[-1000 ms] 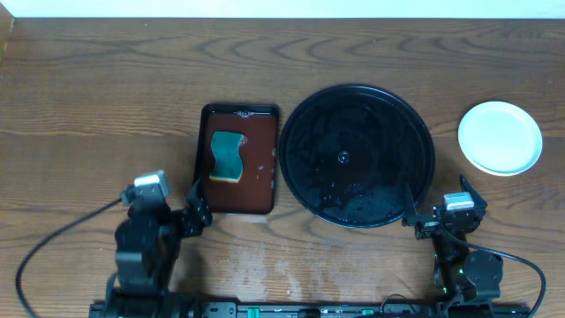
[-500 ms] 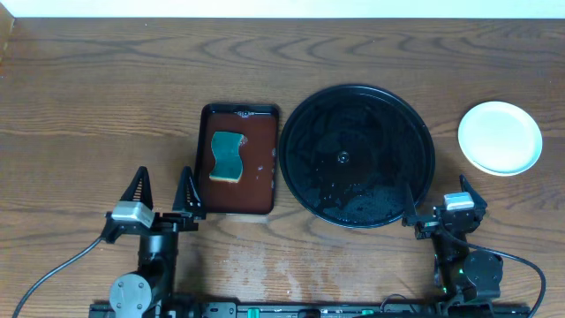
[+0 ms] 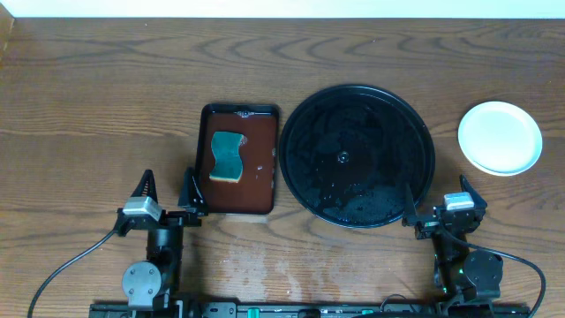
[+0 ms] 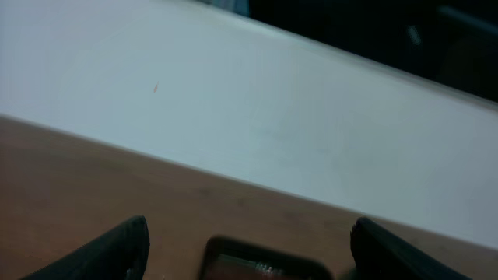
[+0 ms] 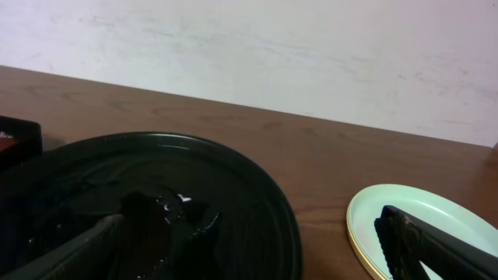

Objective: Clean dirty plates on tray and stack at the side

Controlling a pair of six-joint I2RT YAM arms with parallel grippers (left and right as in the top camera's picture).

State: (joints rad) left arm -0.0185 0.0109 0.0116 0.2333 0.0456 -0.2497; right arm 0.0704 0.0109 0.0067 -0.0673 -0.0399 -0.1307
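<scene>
The round black tray (image 3: 358,155) sits at centre right with no plate on it; it also shows in the right wrist view (image 5: 194,194). The plates (image 3: 500,137) lie in one stack to its right, a mint-white one on top with a yellow rim showing beneath it in the right wrist view (image 5: 424,222). My left gripper (image 3: 166,193) is open and empty near the front edge, just left of the brown tray; its fingers frame the left wrist view (image 4: 253,253). My right gripper (image 3: 440,196) is open and empty at the black tray's front right rim, as the right wrist view (image 5: 257,253) shows.
A rectangular dark-brown tray (image 3: 256,190) holding a green-and-yellow sponge (image 3: 229,156) stands left of the black tray; its far end shows in the left wrist view (image 4: 264,260). A white wall (image 5: 257,54) runs along the table's far edge.
My left arm has risen a little beside the brown tray and its gripper now points away from me, open. The right arm, trays and plates have not moved.
</scene>
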